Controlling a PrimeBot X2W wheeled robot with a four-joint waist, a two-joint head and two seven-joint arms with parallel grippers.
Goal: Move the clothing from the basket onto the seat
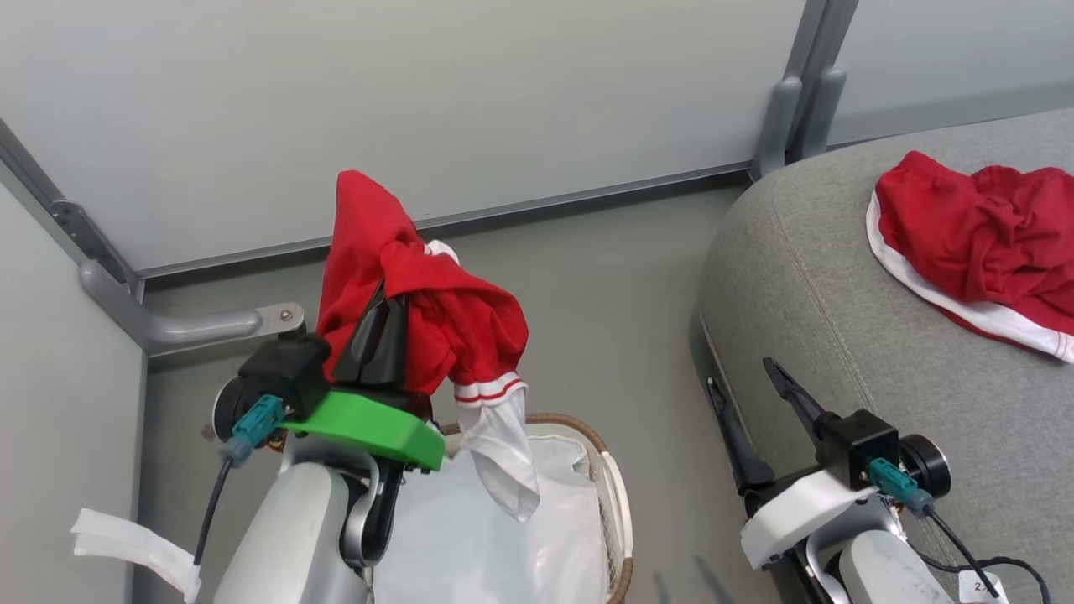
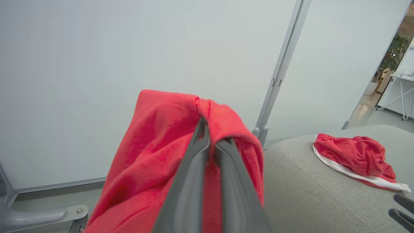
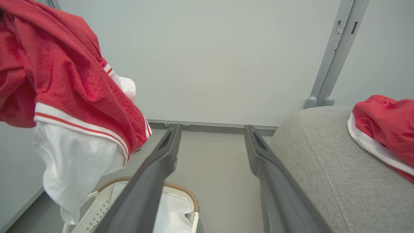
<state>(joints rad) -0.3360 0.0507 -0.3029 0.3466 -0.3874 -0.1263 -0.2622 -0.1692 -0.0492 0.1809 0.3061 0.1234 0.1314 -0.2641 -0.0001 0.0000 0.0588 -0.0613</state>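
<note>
The left claw [image 1: 384,295] is clamped tight on a bunched fold of the red jersey [image 1: 453,323], with no gap between its two dark fingers. In the left wrist view the cloth wraps over both fingertips [image 2: 202,124] and spills down either side of the claw [image 2: 212,136]. A white sleeve [image 1: 503,457] with a red-striped cuff dangles below the claw, above the white liner [image 1: 470,545] of the wicker-rimmed basket [image 1: 602,449]. Whether the sleeve's end touches the liner cannot be told.

The right claw [image 1: 741,373] stands wide open and holds nothing. It sits just beside the rounded front edge of the grey seat [image 1: 839,294]. In the right wrist view, bare floor [image 3: 210,168] shows between its spread fingers [image 3: 161,161]. The seat [image 3: 323,161] lies to its right, the basket [image 3: 182,191] low on its left, and the hanging jersey [image 3: 64,64] high on its left.

The red shorts [image 1: 973,243], edged in white, lie crumpled on the seat beyond and to the right of the right claw, well apart from the left claw.
</note>
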